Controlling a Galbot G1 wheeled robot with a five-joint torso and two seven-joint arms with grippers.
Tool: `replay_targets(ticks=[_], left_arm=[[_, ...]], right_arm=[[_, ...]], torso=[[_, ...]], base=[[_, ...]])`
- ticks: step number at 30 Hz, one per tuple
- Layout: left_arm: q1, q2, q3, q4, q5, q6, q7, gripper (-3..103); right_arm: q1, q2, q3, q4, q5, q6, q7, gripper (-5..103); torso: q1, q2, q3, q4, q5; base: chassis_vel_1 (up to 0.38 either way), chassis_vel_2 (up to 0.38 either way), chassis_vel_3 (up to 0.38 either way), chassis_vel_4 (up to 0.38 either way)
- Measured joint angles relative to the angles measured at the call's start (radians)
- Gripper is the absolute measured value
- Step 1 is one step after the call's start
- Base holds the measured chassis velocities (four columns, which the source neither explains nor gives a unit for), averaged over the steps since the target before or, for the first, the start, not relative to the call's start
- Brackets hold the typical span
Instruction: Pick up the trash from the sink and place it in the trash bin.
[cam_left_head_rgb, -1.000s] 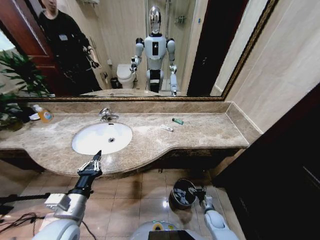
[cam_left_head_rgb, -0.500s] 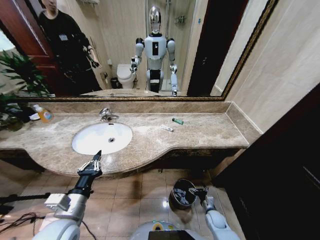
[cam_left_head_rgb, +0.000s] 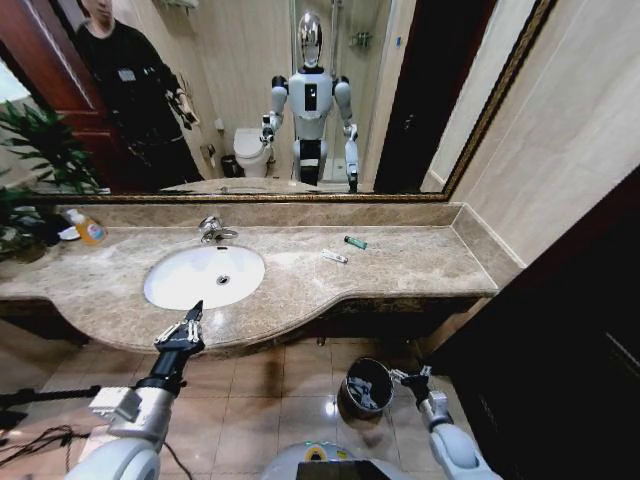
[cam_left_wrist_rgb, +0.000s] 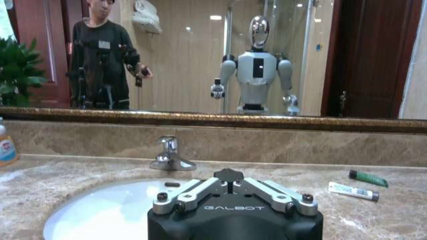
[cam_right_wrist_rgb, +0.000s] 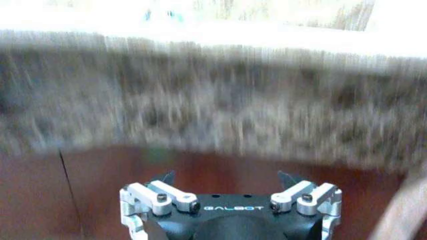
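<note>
right gripper (cam_left_head_rgb: 412, 378) low beside trash bin (cam_left_head_rgb: 363, 390), jaws seemingly spread.

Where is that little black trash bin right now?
In the head view the trash bin stands on the tiled floor below the marble counter, toward the robot's right, just beside the right claw.
</note>
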Motion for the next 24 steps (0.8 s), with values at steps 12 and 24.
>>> replay_targets(ticks=[12,24], left_arm=[[0.0,0.0,0.0,0.0,0.0,0.0,0.0,0],[0.0,0.0,0.0,0.0,0.0,0.0,0.0,0]], right_arm=[[-0.07,-0.066,0.006,0.429,0.022,-0.093,0.04,100],[0.223,-0.17,-0.076,0.416,0.183,-0.33,-0.038,100]], torso=[[0.0,0.0,0.0,-0.0001,-0.0003],[0.0,0.0,0.0,0.0001,0.0001]], base=[[0.0,0.0,0.0,0.0],[0.0,0.0,0.0,0.0]])
